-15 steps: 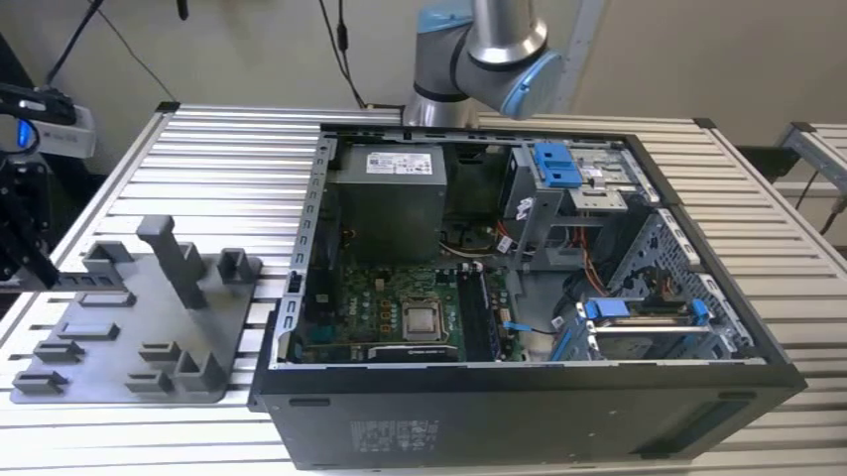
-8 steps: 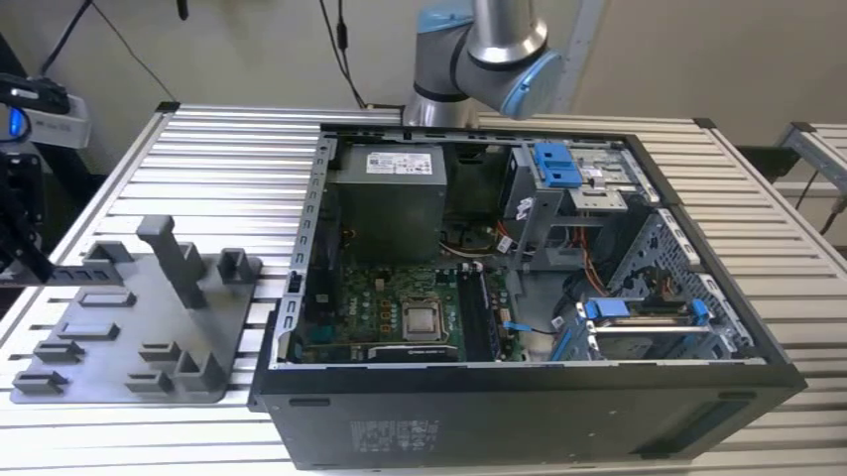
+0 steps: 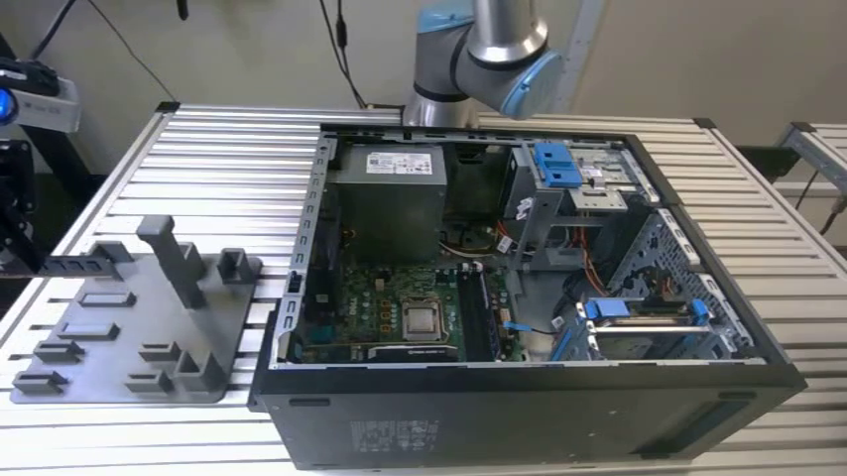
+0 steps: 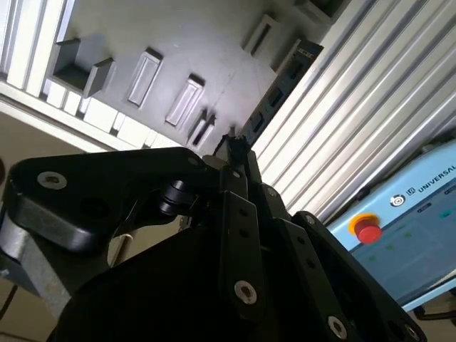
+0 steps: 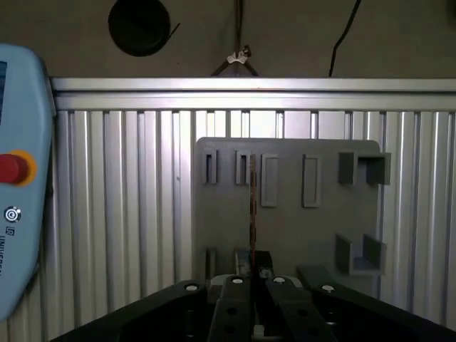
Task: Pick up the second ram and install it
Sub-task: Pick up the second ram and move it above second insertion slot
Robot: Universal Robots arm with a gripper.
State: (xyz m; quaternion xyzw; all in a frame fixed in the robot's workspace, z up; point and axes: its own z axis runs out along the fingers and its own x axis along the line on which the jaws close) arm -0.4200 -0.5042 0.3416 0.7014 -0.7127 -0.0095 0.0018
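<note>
**Ram gripped edge-on over the fixture tray, well apart from the open case**

A black tower computer case (image 3: 530, 421), lying open on its side, fills the middle and the exterior view's right of the ribbed aluminium table (image 3: 225, 159). Inside it are a green motherboard (image 3: 377, 302), a grey power-supply box (image 3: 384, 198) toward the table's far edge, and blue plastic drive clips (image 3: 556, 164). The silver and light-blue robot arm (image 3: 483, 45) rises behind that far edge. A flat grey plastic fixture tray (image 3: 146, 322) with upright posts sits along the table's edge at the exterior view's left, near the front corner. In the first wrist view a light-blue teach pendant (image 5: 25, 142) with a round red button (image 5: 11, 169) is at the far left edge, well apart from the gripper (image 5: 254, 269). The tray's tall post (image 3: 166, 253) and the case's side wall (image 3: 311, 248) stand between the tray's outer edge and the motherboard.

The second ram (image 5: 252, 214), a long, narrow, flat dark memory board, is over the tray's outer side, by the table's edge at the exterior view's left and well apart from the case. In the first wrist view it is edge-on, a thin line running straight out from the gripper across the tray. The black fingers (image 5: 235, 296) are closed on its near end, one against each flat face, and most of its length juts out beyond their tips. It seems to hang just above the tray. I cannot tell whether any part of it touches a slot.
</note>
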